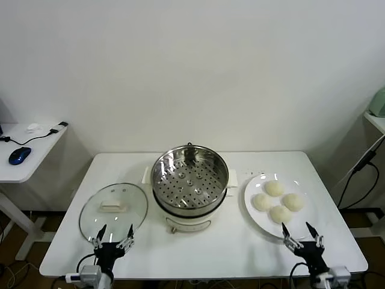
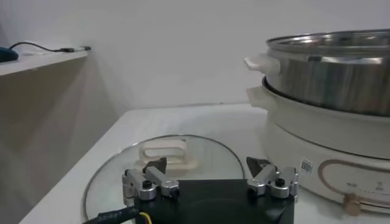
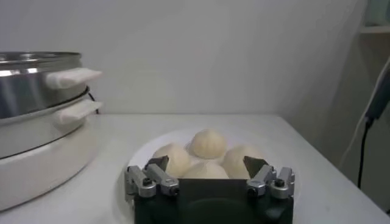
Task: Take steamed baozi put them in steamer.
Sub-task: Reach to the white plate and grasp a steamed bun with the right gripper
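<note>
At the bottom right of the head view, nearest the camera, the right gripper [image 1: 301, 234] hung with fingers apart, empty, just at the near rim of the plate [image 1: 254, 205]. The four baozi [image 1: 278, 199] lay clustered directly beyond it, the closest bun [image 1: 280, 214] straight ahead. At bottom left, the left gripper [image 1: 113, 234] waited, also spread, over the near edge of the lid [image 1: 113, 208]. Farther back, frame centre, the steamer [image 1: 189, 179] stood uncovered, its tray bare. The right arm was plainly nearer the buns; the steamer lay to their left.

Bright, even light (soft shadows), glare on the steamer [image 1: 189, 180].
</note>
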Motion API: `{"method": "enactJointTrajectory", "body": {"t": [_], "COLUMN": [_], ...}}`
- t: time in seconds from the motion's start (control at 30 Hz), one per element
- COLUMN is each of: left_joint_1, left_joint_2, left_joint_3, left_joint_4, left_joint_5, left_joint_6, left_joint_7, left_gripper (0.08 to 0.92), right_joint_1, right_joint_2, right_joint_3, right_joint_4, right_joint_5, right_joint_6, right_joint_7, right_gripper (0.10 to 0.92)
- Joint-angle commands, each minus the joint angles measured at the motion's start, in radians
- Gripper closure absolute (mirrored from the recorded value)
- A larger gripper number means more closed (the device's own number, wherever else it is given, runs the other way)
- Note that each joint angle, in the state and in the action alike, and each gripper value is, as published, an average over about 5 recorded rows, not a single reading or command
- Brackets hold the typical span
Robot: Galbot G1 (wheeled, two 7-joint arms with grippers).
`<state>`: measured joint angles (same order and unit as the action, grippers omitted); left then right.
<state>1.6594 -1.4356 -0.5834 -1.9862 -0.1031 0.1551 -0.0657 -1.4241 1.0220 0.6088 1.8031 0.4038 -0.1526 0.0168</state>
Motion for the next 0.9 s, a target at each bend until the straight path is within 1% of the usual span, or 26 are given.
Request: {"method": "enactJointTrajectory", "body": {"t": [0.03,0.1,0.17,0.23,0.3,0.37,0.47,0.57,0.67,0.73,0.8,0.9], "left_joint_1": [0.001,0.002,0.004,0.005,0.006,0.006,0.006,0.006,0.005,0.004,0.003,0.0], "left_joint_2": [-0.001,-0.002,-0.001,0.0,0.001,0.002,0.003,0.003,0.002,0.002,0.001,-0.002], "left_joint_3": [0.001,0.001,0.001,0.002,0.002,0.001,0.0,0.001,0.004,0.005,0.004,0.001], "left_joint_4": [-0.004,-0.006,-0.007,-0.006,-0.003,0.001,0.007,0.019,0.032,0.036,0.039,0.043], "left_joint_5": [0.0,-0.001,-0.002,-0.005,-0.007,-0.008,-0.008,-0.006,-0.004,-0.004,-0.003,-0.004], "left_joint_6": [0.003,0.002,0.0,-0.003,-0.007,-0.01,-0.015,-0.025,-0.033,-0.037,-0.038,-0.04], "left_joint_7": [0.0,-0.002,-0.003,-0.004,-0.004,-0.004,-0.003,-0.002,-0.002,-0.002,-0.002,-0.002], "left_gripper": [0.177,0.177,0.177,0.177,0.177,0.177,0.177,0.177,0.177,0.177,0.177,0.177], "right_joint_1": [0.279,0.399,0.553,0.698,0.849,1.014,1.291,1.557,1.757,1.836,1.875,1.877], "right_joint_2": [-0.116,-0.184,-0.28,-0.384,-0.495,-0.583,-0.638,-0.61,-0.524,-0.459,-0.395,-0.3], "right_joint_3": [-0.018,-0.08,-0.198,-0.349,-0.537,-0.759,-1.103,-1.416,-1.639,-1.737,-1.809,-1.86], "right_joint_4": [-0.081,-0.171,-0.282,-0.377,-0.452,-0.512,-0.586,-0.68,-0.808,-0.875,-0.926,-0.988], "right_joint_5": [-0.028,-0.044,-0.079,-0.131,-0.173,-0.191,-0.228,-0.289,-0.369,-0.399,-0.394,-0.361], "right_joint_6": [-0.162,-0.185,-0.196,-0.191,-0.168,-0.093,0.065,0.197,0.278,0.301,0.304,0.279], "right_joint_7": [0.021,-0.053,-0.174,-0.343,-0.551,-0.773,-1.035,-1.208,-1.317,-1.353,-1.369,-1.346], "right_gripper": [0.203,0.203,0.203,0.203,0.203,0.203,0.203,0.203,0.203,0.203,0.203,0.203]}}
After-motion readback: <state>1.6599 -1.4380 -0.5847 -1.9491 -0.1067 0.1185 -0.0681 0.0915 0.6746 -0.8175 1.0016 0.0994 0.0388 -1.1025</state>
